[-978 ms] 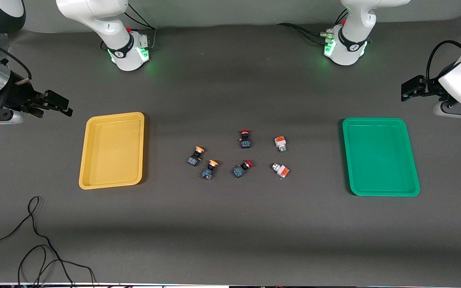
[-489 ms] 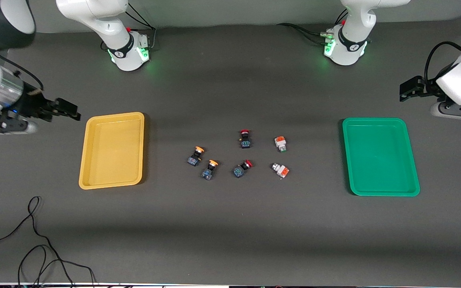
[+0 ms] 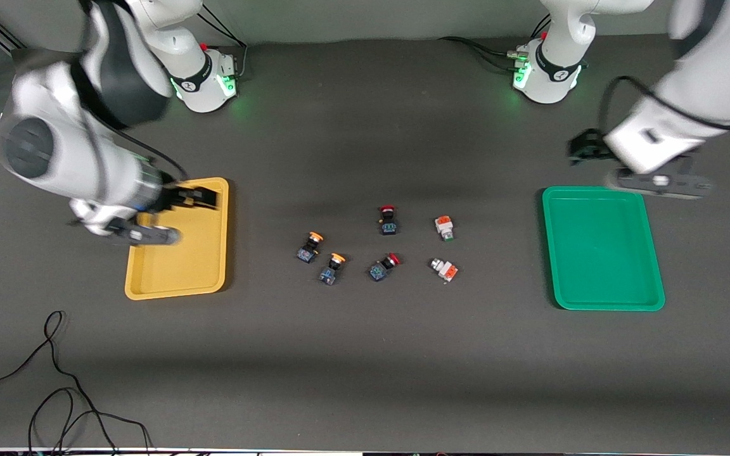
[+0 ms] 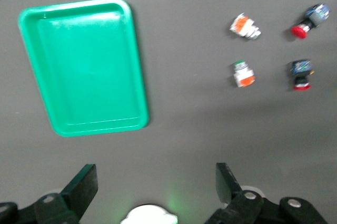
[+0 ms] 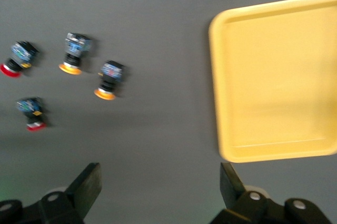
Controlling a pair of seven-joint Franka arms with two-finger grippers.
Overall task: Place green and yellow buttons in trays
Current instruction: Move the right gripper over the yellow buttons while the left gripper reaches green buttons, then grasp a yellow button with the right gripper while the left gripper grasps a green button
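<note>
Two yellow-capped buttons (image 3: 310, 246) (image 3: 332, 267) and two white-and-orange green-tipped buttons (image 3: 445, 228) (image 3: 445, 268) lie on the table's middle. The yellow tray (image 3: 178, 278) at the right arm's end and the green tray (image 3: 602, 253) at the left arm's end hold nothing. My right gripper (image 3: 203, 197) is open and empty over the yellow tray's farther edge. My left gripper (image 3: 580, 149) is open and empty over the table beside the green tray's farther edge. The left wrist view shows the green tray (image 4: 84, 66) and the green-tipped buttons (image 4: 245, 26) (image 4: 243, 74). The right wrist view shows the yellow tray (image 5: 279, 76) and the yellow buttons (image 5: 75, 52) (image 5: 109, 79).
Two red-capped switches (image 3: 388, 220) (image 3: 383, 266) lie between the yellow and the green-tipped buttons. A black cable (image 3: 54, 386) loops on the table near the front camera at the right arm's end. Both arm bases (image 3: 203, 79) (image 3: 545, 73) stand along the farthest edge.
Both arms have swung in from the table's ends toward the trays. The right gripper is now over the yellow tray, the left gripper beside the green tray. The buttons have not moved.
</note>
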